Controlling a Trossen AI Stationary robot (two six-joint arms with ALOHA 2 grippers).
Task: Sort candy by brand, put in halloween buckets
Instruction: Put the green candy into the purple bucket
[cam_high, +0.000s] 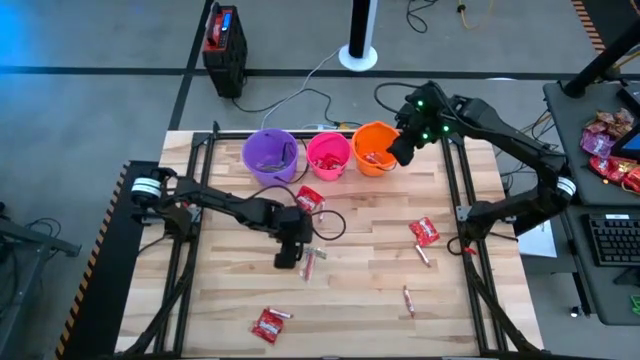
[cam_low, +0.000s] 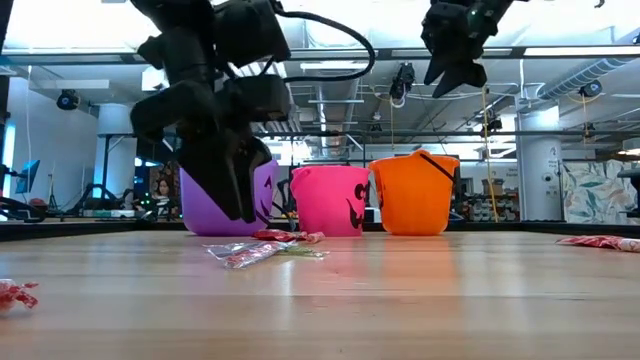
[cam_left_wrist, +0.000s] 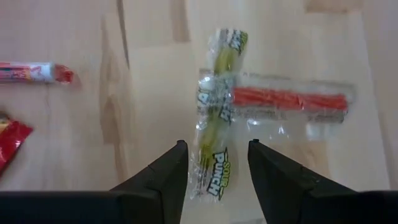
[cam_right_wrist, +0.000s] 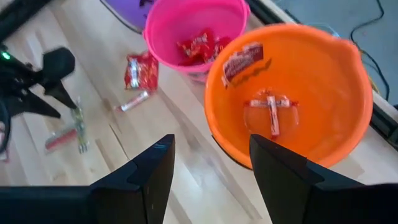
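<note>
A greenish stick candy (cam_left_wrist: 216, 118) lies on the wood table, crossing a red stick in a clear wrapper (cam_left_wrist: 289, 99). My left gripper (cam_left_wrist: 216, 146) is open low over them, one finger on each side of the green stick's near end, and touches nothing that I can see. The purple bucket (cam_high: 269, 155), pink bucket (cam_high: 328, 153) and orange bucket (cam_high: 374, 147) stand in a row at the far edge. My right gripper (cam_right_wrist: 211, 142) hangs open and empty above the orange bucket's (cam_right_wrist: 323, 81) near rim. Inside that bucket lie a pink-white stick (cam_right_wrist: 272, 113) and a wrapped piece (cam_right_wrist: 243, 62).
Red packets lie in the pink bucket (cam_right_wrist: 198, 43). Loose on the table are red packets (cam_high: 310, 198) (cam_high: 424, 231) (cam_high: 268, 323) and sticks (cam_high: 423, 255) (cam_high: 408, 298). A black cable loop (cam_high: 334, 225) lies right of my left gripper. A heap of wrappers (cam_high: 610, 150) sits on the side desk.
</note>
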